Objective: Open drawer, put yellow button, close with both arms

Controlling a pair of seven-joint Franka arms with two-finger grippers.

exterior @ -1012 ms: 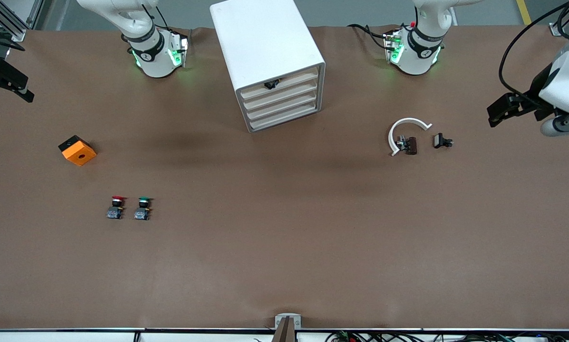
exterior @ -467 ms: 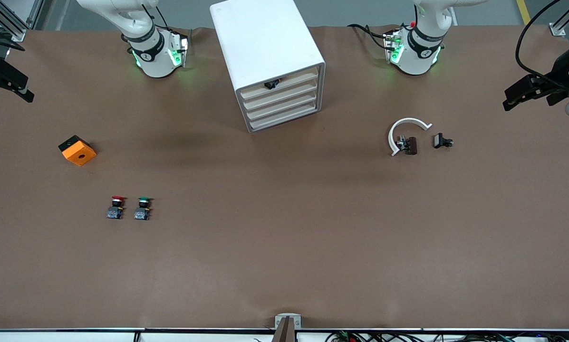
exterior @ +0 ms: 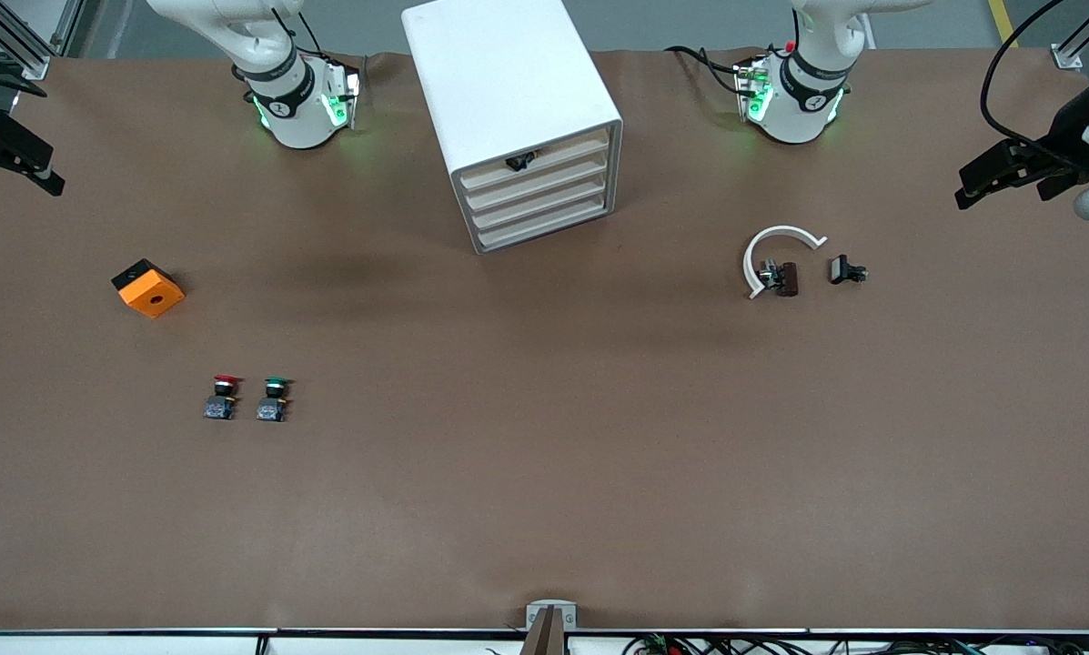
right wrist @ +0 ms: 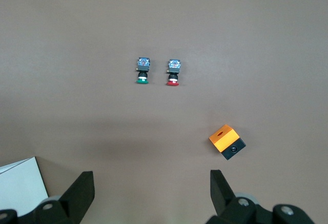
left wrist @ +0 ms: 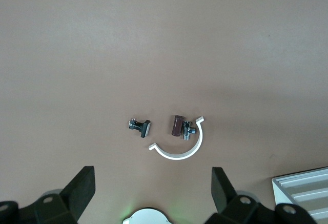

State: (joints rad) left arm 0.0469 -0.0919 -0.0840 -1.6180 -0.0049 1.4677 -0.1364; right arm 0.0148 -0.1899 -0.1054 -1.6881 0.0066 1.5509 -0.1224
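Note:
The white cabinet point(exterior: 508, 82) stands between the two arm bases, and its corner shows in the left wrist view point(left wrist: 302, 190). Its top drawer point(exterior: 539, 156) sits flush with the three below it and has a small dark piece at its front. The yellow button is on the table. My left gripper point(exterior: 967, 186) hangs open and empty over the table edge at the left arm's end; its fingers point(left wrist: 82, 188) stand wide apart. My right gripper point(exterior: 48, 173) hangs open and empty over the edge at the right arm's end, fingers point(right wrist: 82, 190) wide apart.
A red-capped button point(exterior: 224, 398) and a green-capped button point(exterior: 274, 398) stand side by side, with the yellow button point(exterior: 148, 287) toward the right arm's end. A white C-shaped ring point(exterior: 776, 255), a brown part point(exterior: 786, 278) and a small black part point(exterior: 846, 270) lie toward the left arm's end.
My left gripper has drawn back toward the table's edge at the left arm's end and toward the bases. The right arm and the things on the table have not moved.

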